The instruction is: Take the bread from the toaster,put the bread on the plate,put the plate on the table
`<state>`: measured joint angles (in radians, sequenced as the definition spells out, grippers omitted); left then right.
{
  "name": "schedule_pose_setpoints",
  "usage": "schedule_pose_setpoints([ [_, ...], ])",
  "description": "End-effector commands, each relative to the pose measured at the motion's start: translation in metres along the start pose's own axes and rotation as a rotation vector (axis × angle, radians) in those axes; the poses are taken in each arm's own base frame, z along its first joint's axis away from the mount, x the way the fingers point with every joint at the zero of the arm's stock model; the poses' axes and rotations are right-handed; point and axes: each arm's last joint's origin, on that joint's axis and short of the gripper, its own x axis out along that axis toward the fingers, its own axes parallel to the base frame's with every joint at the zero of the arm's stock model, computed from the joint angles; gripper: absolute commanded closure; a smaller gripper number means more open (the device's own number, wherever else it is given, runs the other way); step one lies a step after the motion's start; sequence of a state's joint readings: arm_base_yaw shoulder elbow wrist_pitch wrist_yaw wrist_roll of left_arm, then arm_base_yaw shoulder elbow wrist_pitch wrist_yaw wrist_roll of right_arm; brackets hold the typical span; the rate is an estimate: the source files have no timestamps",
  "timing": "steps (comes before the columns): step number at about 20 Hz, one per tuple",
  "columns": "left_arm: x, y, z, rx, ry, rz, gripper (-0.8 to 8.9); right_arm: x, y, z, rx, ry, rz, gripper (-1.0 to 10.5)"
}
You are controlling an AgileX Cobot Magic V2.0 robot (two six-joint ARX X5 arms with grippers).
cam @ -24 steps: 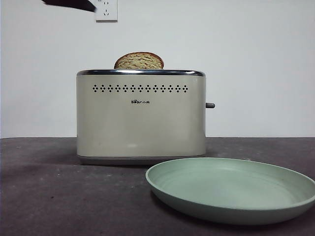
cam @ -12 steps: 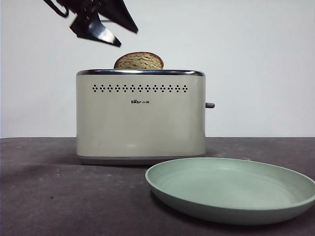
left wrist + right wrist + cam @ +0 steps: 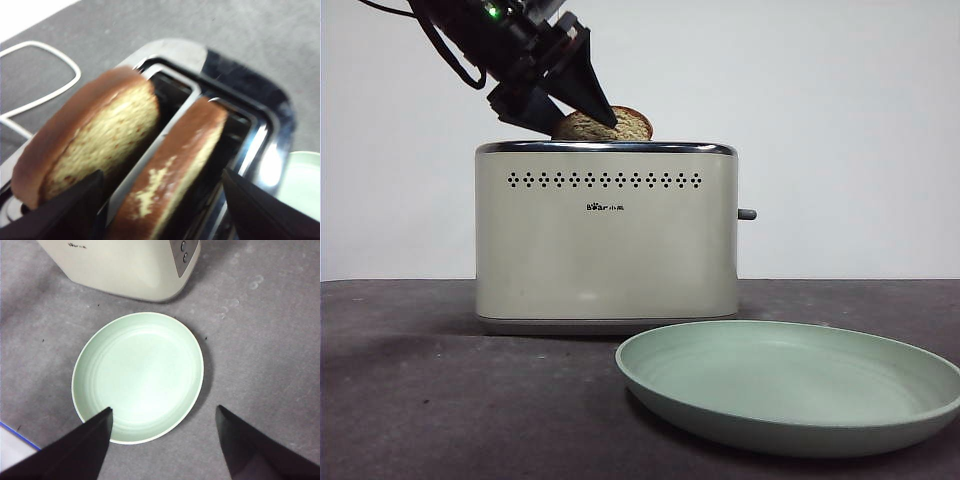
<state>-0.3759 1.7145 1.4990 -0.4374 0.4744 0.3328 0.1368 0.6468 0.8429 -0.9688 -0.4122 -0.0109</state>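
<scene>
Glossy cream toaster (image 3: 606, 240), chrome-rimmed; smooth plate (image 3: 790, 385); matt mottled table (image 3: 440, 400).

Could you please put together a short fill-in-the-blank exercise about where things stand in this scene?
1. The left wrist view shows ____ slices of bread standing in the toaster.
2. The left gripper hangs over the toaster with its jaws ____.
3. The plate holds ____ bread.
4. The right gripper hangs open above the ____.

Missing words: two; open; no; plate
</scene>
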Motion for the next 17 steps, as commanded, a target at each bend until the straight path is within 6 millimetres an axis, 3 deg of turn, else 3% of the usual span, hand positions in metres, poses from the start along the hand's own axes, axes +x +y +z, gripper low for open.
schedule_pose_setpoints([
  [1,0.004,0.0,0.007,0.034,-0.007,0.024,5.48,-0.003,0.001,0.004,-0.001,-0.012,0.0,6.1],
  [4,0.005,-0.001,0.006,0.033,0.002,0.035,7.03,-0.003,0.001,0.004,-0.001,-0.012,0.0,6.1],
  [8,0.004,-0.001,0.007,0.031,0.0,0.036,8.09,-0.003,0.001,0.004,-0.001,-0.012,0.0,6.1],
  [13,-0.007,-0.004,0.016,0.047,-0.033,0.047,8.11,-0.003,0.001,0.004,-0.001,-0.012,0.0,6.1],
  [17,-0.031,-0.011,0.033,0.082,-0.102,0.071,8.11,-0.003,0.001,0.004,-0.001,-0.012,0.0,6.1],
])
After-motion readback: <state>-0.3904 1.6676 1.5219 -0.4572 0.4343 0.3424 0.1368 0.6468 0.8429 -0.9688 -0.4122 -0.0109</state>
